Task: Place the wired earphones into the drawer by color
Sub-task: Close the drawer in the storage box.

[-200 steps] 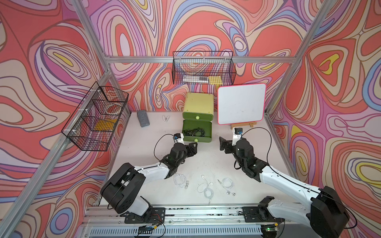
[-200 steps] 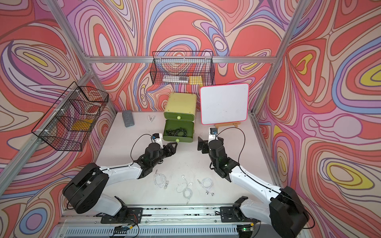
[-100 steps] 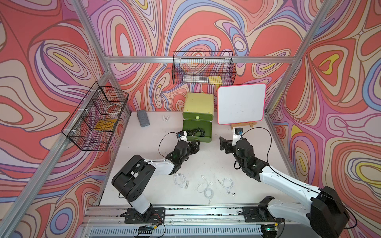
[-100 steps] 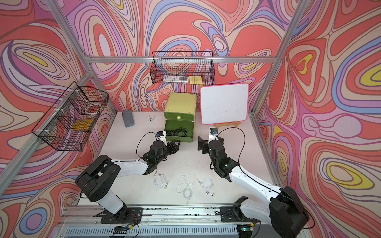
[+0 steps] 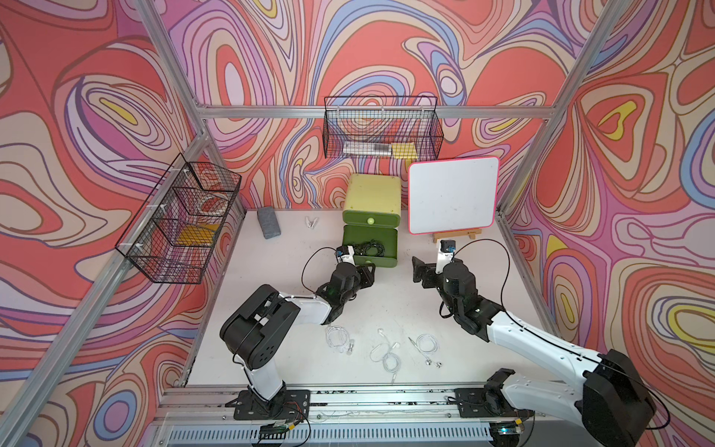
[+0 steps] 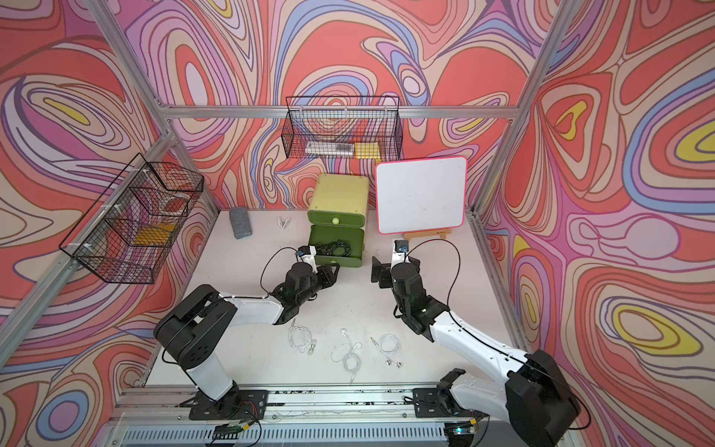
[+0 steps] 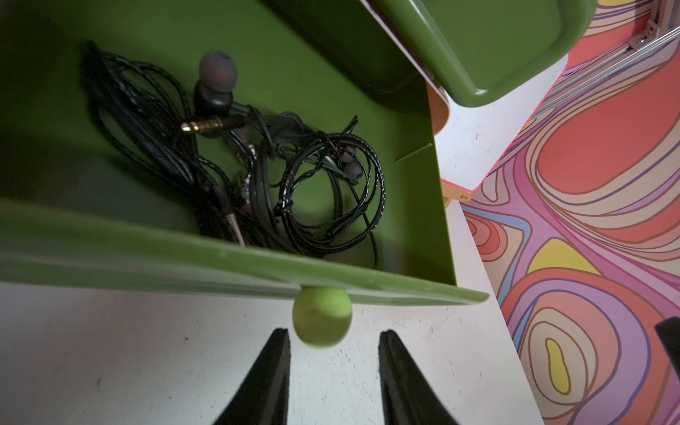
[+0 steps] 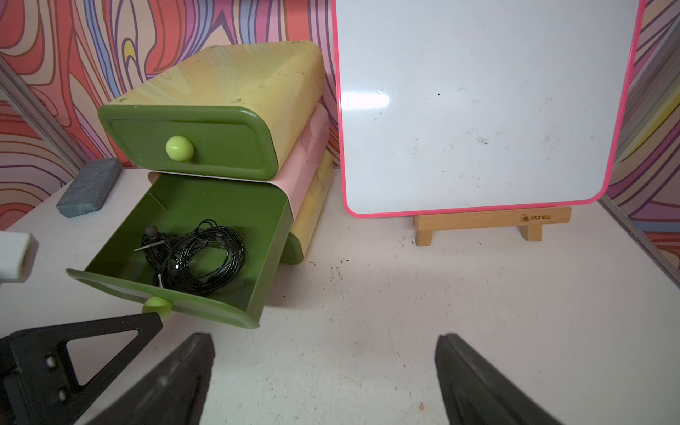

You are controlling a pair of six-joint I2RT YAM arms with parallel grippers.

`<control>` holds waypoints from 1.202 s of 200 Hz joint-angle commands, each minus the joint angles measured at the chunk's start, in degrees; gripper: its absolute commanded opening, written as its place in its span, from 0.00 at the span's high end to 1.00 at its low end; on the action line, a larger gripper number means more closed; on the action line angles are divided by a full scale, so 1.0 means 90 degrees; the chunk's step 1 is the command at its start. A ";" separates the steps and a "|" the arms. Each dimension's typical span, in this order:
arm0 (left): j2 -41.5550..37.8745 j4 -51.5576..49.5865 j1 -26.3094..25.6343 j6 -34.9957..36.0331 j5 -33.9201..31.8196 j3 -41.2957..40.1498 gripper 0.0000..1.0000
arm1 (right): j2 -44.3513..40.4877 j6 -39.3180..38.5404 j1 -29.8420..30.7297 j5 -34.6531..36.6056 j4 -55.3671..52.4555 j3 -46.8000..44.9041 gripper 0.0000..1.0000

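The drawer (image 5: pixel 373 193) cabinet stands at the back, pale yellow-green, its top drawer closed. Its middle drawer (image 8: pixel 220 198) is pulled out and holds black wired earphones (image 7: pixel 294 184) in a tangle, seen too in both top views (image 5: pixel 365 247) (image 6: pixel 334 247). My left gripper (image 7: pixel 333 333) is open, its narrow gap straddling that drawer's round light-green knob (image 7: pixel 322 316) without touching it. My right gripper (image 8: pixel 323 336) stands wide open and empty over bare table right of the drawer (image 5: pixel 418 269). Three white wired earphones (image 5: pixel 338 338) (image 5: pixel 387 354) (image 5: pixel 427 344) lie coiled near the front.
A pink-framed whiteboard (image 5: pixel 452 195) on a wooden easel stands right of the cabinet. A grey eraser (image 5: pixel 268 227) and a white clip (image 5: pixel 311 221) lie at the back left. Black wire baskets hang on the back wall (image 5: pixel 381 131) and the left wall (image 5: pixel 182 224).
My left gripper has moved in toward the open drawer's knob and its jaws have narrowed. The right arm has stayed put.
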 commanded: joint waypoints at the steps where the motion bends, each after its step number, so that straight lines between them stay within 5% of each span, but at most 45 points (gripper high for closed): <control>1: 0.0126 0.0169 0.0069 0.0097 0.0101 0.0150 0.62 | -0.0080 -0.0065 -0.0024 0.0064 0.0103 -0.0080 0.04; 240: -0.0066 -0.0139 0.0175 0.0641 0.0167 0.0557 0.77 | 0.0045 -0.0065 -0.0020 0.0067 0.0132 -0.0070 0.04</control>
